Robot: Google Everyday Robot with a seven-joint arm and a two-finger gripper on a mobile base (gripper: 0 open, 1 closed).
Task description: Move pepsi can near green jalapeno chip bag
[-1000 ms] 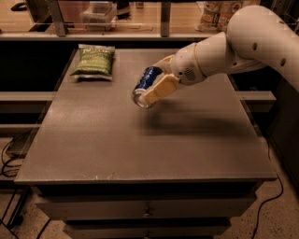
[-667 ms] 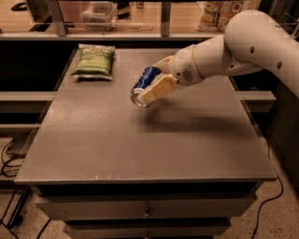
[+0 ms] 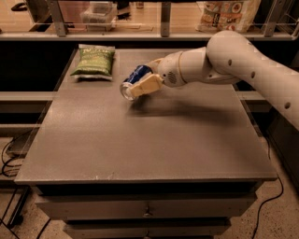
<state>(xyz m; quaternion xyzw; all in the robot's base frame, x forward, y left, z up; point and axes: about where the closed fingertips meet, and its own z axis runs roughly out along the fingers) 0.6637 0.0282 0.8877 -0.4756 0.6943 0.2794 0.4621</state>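
The pepsi can is blue with a silver end and lies tilted on its side in my gripper, held a little above the grey table. The gripper is shut on the can, with one beige finger across its front. The green jalapeno chip bag lies flat at the table's far left corner. The can is to the right of the bag and a short gap apart from it. My white arm reaches in from the right.
A railing and a shelf run behind the table, with a clear plastic container and a white-and-red printed bag on it. Drawers sit below the table's front edge. Cables lie on the floor at left.
My gripper with the can has moved slightly to the left and farther back, closer to the chip bag.
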